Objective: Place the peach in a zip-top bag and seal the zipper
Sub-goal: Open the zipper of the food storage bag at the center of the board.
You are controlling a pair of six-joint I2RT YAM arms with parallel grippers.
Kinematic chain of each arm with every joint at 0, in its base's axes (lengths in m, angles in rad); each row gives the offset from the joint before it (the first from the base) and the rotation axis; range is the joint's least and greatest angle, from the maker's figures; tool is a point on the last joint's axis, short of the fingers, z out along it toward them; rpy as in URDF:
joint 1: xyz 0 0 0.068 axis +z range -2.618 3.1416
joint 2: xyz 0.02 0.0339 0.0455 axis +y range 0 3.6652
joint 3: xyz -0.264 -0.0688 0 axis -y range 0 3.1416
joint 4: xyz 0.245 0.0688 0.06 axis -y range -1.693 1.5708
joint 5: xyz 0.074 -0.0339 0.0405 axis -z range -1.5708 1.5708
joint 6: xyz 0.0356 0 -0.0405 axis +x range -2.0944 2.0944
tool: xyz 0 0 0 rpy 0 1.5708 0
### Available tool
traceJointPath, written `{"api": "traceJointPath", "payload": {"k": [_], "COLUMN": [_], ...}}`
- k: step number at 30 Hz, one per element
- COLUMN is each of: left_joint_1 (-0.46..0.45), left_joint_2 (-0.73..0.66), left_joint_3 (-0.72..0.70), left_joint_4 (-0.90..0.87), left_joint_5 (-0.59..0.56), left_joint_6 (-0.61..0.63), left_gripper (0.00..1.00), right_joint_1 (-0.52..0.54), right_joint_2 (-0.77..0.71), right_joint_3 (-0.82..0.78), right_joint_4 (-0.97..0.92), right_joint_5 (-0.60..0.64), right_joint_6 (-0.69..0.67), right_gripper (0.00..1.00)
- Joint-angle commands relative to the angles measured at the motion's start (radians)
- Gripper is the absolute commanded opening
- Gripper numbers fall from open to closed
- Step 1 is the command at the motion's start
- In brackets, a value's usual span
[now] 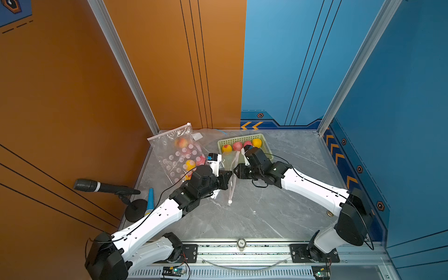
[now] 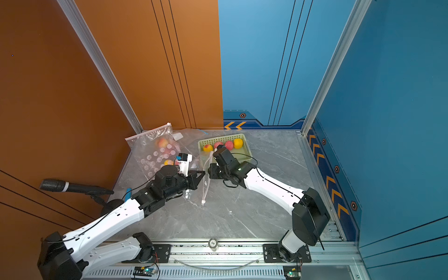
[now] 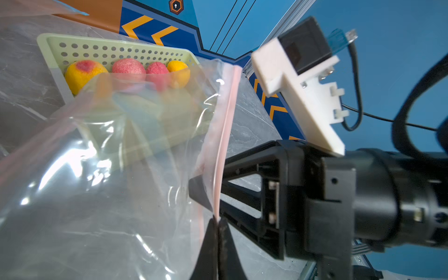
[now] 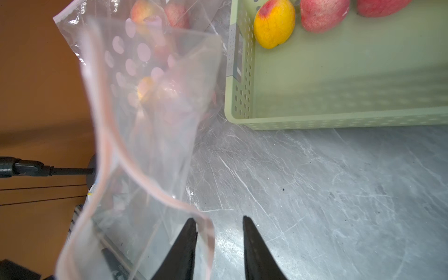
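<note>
A clear zip-top bag [image 3: 121, 194] with a pink zipper strip [image 1: 233, 180] hangs between my two grippers at mid-table. My left gripper [image 3: 218, 220] is shut on the zipper strip. My right gripper [image 4: 219, 219] is open, and the bag's pink rim [image 4: 206, 225] curls into the gap beside one finger. In a top view both grippers meet tip to tip, left [image 1: 230, 173] and right [image 1: 235, 171]. Several peaches, yellow-red [image 1: 227, 148] and pink [image 1: 237, 146], lie in a green basket [image 1: 242, 138] just behind. No fruit shows inside the held bag.
Another clear bag [image 1: 179, 155] holding fruit, with white dots, lies at the back left against the orange wall. A black microphone [image 1: 97, 186] on a stand and a blue tube [image 1: 150, 198] stand at the left table edge. Bare grey table [image 1: 278, 206] spreads in front.
</note>
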Motion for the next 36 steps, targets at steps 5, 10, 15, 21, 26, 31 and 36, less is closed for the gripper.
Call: {"api": "traceJointPath", "payload": {"k": [5, 10, 15, 21, 26, 31, 36], "left_joint_1": [-0.024, -0.027, -0.029, -0.039, -0.05, -0.08, -0.121], "left_joint_2": [-0.029, -0.047, -0.064, -0.09, -0.164, -0.28, -0.32], "left_joint_3": [0.066, 0.075, 0.094, 0.129, 0.146, 0.15, 0.22], "left_joint_4": [-0.058, -0.061, -0.051, -0.083, -0.17, -0.264, -0.341], "left_joint_5": [-0.048, -0.071, -0.055, -0.059, -0.117, -0.207, -0.24], "left_joint_6": [0.006, -0.011, -0.021, -0.004, 0.022, 0.037, 0.052], "left_gripper": [0.0, 0.0, 0.0, 0.0, 0.0, 0.0, 0.0], "right_joint_1": [0.007, 0.005, 0.011, 0.068, 0.039, 0.011, 0.054], "right_joint_2": [-0.075, -0.123, -0.122, -0.07, -0.051, -0.018, 0.047], "right_joint_3": [-0.037, -0.081, -0.087, -0.015, -0.006, 0.029, 0.145], "right_joint_4": [0.139, 0.206, 0.181, 0.07, 0.015, -0.005, -0.011], "right_joint_5": [-0.131, -0.161, -0.167, -0.101, 0.011, 0.026, -0.073], "right_joint_6": [0.031, 0.047, 0.025, -0.042, -0.007, -0.005, -0.037], "right_gripper": [0.47, 0.55, 0.62, 0.64, 0.6, 0.56, 0.55]}}
